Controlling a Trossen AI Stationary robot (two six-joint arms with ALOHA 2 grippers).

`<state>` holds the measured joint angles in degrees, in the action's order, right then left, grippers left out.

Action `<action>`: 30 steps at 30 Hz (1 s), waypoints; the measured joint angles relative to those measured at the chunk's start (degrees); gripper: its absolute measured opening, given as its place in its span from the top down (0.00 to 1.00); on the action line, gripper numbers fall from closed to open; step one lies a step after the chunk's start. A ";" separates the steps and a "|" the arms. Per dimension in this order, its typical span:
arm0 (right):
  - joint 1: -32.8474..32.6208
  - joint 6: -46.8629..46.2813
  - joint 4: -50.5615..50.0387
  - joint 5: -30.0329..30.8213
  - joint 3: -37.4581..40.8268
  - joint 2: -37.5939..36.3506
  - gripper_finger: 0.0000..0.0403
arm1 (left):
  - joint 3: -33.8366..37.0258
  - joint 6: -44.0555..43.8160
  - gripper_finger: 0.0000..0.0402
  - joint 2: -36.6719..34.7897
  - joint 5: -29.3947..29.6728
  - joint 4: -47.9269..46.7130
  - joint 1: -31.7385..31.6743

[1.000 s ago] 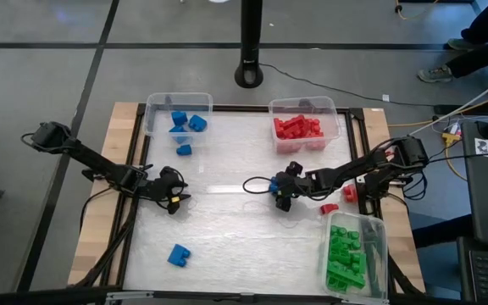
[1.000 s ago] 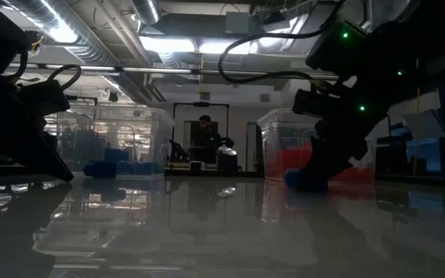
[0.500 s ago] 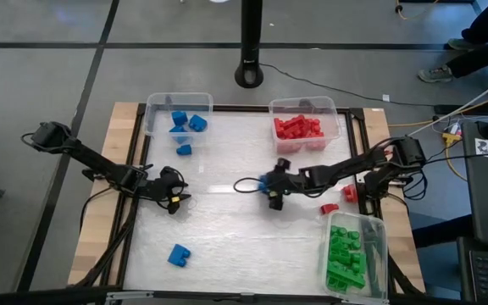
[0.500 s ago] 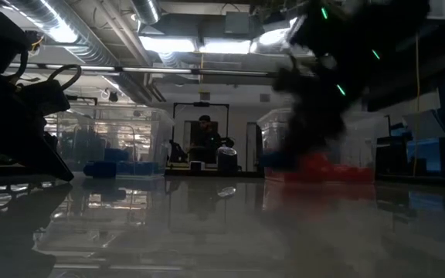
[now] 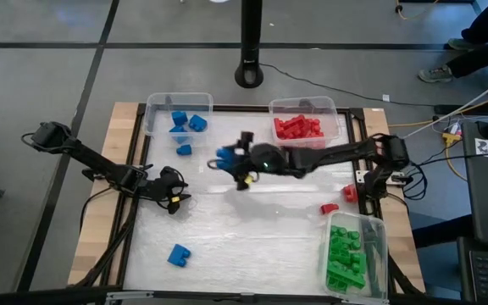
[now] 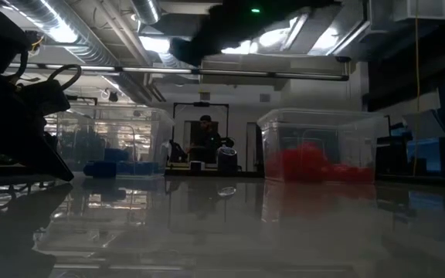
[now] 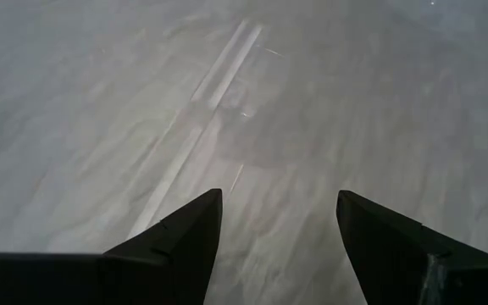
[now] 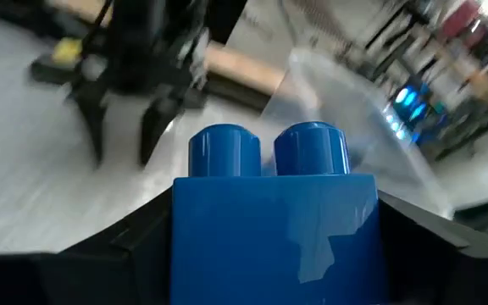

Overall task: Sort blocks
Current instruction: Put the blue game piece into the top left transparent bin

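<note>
The right end effector (image 5: pixel 231 161) hangs above the surface (image 5: pixel 252 229), stretched out from the right side toward the clear bin of blue blocks (image 5: pixel 161 108) at the far left corner, and is closed on a blue block (image 8: pixel 274 224). In the right wrist view this held block sits between the two dark fingers (image 8: pixel 121 254), its two round studs pointing away from the wrist and its long axis running across from one finger to the other. In the high view the same block shows as a small blue patch at the tip of the arm, near the bin but not over it.

Inside that bin lie a few blue blocks (image 5: pixel 186 121), and one more blue block (image 5: pixel 184 150) rests on the surface just outside the bin's near wall. Another blue block (image 5: pixel 178 254) lies well apart from the bin, toward the near left corner, its long axis slanted. Further right along the far edge from the blue bin stands the bin of red blocks (image 5: pixel 299 127); two red blocks lie on the surface just beside the bin of green blocks (image 5: pixel 346 254) at the near right corner.

The left end effector (image 5: pixel 176 196) rests low at the left side, between the blue bin and the near blue block, its fingers (image 7: pixel 176 246) spread apart with nothing between them.
</note>
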<state>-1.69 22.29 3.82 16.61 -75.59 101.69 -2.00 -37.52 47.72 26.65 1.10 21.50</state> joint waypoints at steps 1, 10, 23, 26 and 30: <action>0.94 1.58 1.07 -0.77 -2.06 1.52 0.26 | 0.00 0.00 0.44 0.00 0.00 0.02 0.00; 10.14 9.57 7.61 -9.30 -21.44 16.92 0.26 | 0.00 0.19 0.44 -0.11 0.02 0.66 0.00; 16.67 5.58 9.88 -9.69 -35.50 30.91 0.08 | -0.02 0.11 0.44 -0.17 0.00 1.13 0.00; 16.42 5.35 6.75 -10.66 -35.51 30.23 0.05 | -0.02 0.33 0.44 -0.28 0.00 1.19 0.00; 15.08 8.27 -2.58 -15.11 -35.41 25.95 0.03 | -0.75 0.40 0.44 -0.87 -0.47 -0.32 0.00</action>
<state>13.39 30.56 1.24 1.50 -111.00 127.64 -2.75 -37.12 46.85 26.19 0.79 21.50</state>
